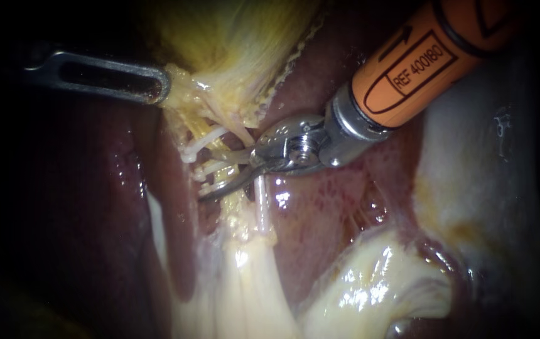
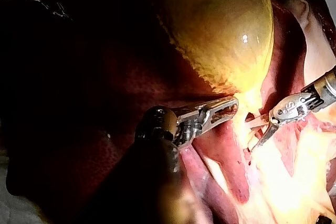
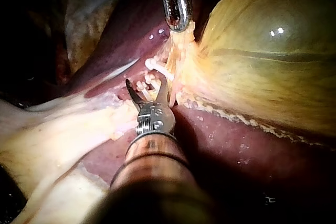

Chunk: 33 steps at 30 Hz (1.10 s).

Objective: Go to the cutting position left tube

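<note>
While the left instrument (image 1: 159, 85) comes in from the left, its tool is clamped on the fatty edge of the gallbladder (image 1: 238, 44), jaws pressed together on that tissue, and the pale strands below look stretched.

Next over is the left tube (image 1: 212, 168), as best I can judge it: a yellowish strand running down in a small bundle just under the gallbladder's neck. The whitish strands across it are clips. Just right of the bundle a second pale tube (image 1: 261, 210) runs downward.

The right instrument (image 1: 227, 174) enters from the upper right on an orange shaft. Its tool is spread wide and grips nothing. The upper blade lies over the bundle and the thin curved lower one passes under it, so the left tube sits between the blades. The liver (image 1: 326, 207) lies right behind them.

Risks, as I judge them:
- The strands crowd together, so a wide bite could take in more than the one tube.
- The lower blade's tip is near the liver and the second tube, and pushing deeper could nick either.
- If the left tool's hold slips, the bundle goes slack and shifts off the blades.
</note>
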Tool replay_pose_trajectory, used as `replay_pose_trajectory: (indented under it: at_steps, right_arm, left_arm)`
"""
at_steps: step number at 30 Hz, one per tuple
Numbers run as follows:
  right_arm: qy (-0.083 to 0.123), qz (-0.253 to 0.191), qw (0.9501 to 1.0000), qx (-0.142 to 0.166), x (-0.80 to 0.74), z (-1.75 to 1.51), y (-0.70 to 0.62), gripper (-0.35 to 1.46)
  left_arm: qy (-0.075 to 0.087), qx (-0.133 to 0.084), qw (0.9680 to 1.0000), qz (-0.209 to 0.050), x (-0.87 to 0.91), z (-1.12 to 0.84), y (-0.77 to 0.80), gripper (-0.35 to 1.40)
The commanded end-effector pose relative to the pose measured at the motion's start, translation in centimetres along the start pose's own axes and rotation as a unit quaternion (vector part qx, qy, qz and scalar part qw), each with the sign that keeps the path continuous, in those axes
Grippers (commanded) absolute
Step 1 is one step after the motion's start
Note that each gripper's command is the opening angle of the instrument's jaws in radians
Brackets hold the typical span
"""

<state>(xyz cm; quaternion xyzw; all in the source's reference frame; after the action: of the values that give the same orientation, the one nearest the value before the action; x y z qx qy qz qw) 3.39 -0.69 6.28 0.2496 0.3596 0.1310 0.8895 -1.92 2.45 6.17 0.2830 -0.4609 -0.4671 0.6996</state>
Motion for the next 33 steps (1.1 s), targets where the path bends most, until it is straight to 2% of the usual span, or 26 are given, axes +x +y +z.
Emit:
replay_pose_trajectory:
  at_steps: [1,6,9,17,21,28,33]
  right_arm:
    - [0.000,0.000,1.0000,0.000,0.00,0.00,0.00,1.07]
    - [0.004,-0.001,1.0000,0.002,0.02,-0.02,-0.07,1.13]
    - [0.025,-0.001,0.9997,0.007,0.07,-0.06,-0.17,1.17]
    - [0.051,0.002,0.9982,0.030,0.24,-0.23,-0.40,1.22]
    - [0.051,0.001,0.9980,0.036,0.25,-0.36,-0.48,1.22]
    - [0.051,0.007,0.9978,0.041,0.15,-0.58,-0.44,1.18]
    - [0.051,0.016,0.9978,0.041,0.10,-0.57,-0.35,1.17]
  left_arm:
    - [0.000,0.000,1.0000,0.000,0.00,0.00,0.00,-0.35]
    - [0.000,0.000,1.0000,0.000,0.00,0.00,0.01,-0.35]
    - [0.000,0.001,1.0000,0.000,0.00,0.00,0.02,-0.35]
    - [0.000,0.000,1.0000,0.000,-0.01,0.01,0.05,-0.35]
    - [-0.001,-0.002,1.0000,0.001,-0.01,0.00,0.07,-0.35]
    - [-0.001,-0.001,1.0000,0.000,-0.01,0.00,0.06,-0.35]
    - [-0.001,-0.001,1.0000,0.000,-0.01,-0.01,0.06,-0.35]
